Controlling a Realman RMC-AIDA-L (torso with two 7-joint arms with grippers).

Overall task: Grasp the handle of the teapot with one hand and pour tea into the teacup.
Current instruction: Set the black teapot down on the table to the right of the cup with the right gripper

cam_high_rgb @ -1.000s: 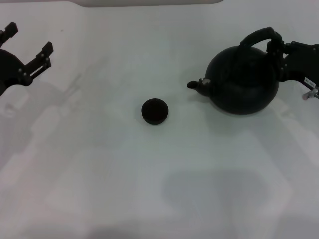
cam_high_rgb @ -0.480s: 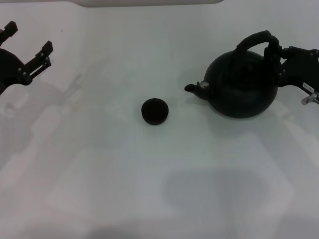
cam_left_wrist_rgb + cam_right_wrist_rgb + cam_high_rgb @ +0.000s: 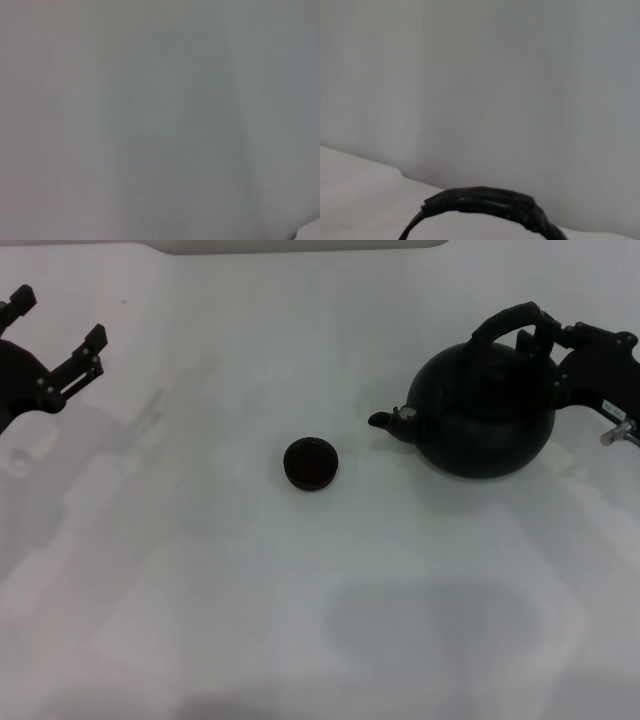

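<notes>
The round black teapot (image 3: 487,418) is at the right of the white table, its short spout (image 3: 384,420) pointing left toward the teacup (image 3: 310,463). That small black teacup stands upright near the table's middle, apart from the pot. My right gripper (image 3: 541,340) reaches in from the right edge and is opening at the right end of the arched handle (image 3: 500,322). The right wrist view shows only the top of the handle (image 3: 485,201) against the wall. My left gripper (image 3: 58,318) hangs open at the far left, holding nothing.
The white table (image 3: 200,580) runs wide between cup and left arm and toward the front edge. A pale object (image 3: 300,245) lies along the back edge. The left wrist view shows only a blank pale surface.
The teapot has shifted slightly left toward the cup with my right gripper. Its spout has dipped a little lower and its handle stands more upright. The left arm and the cup have not moved.
</notes>
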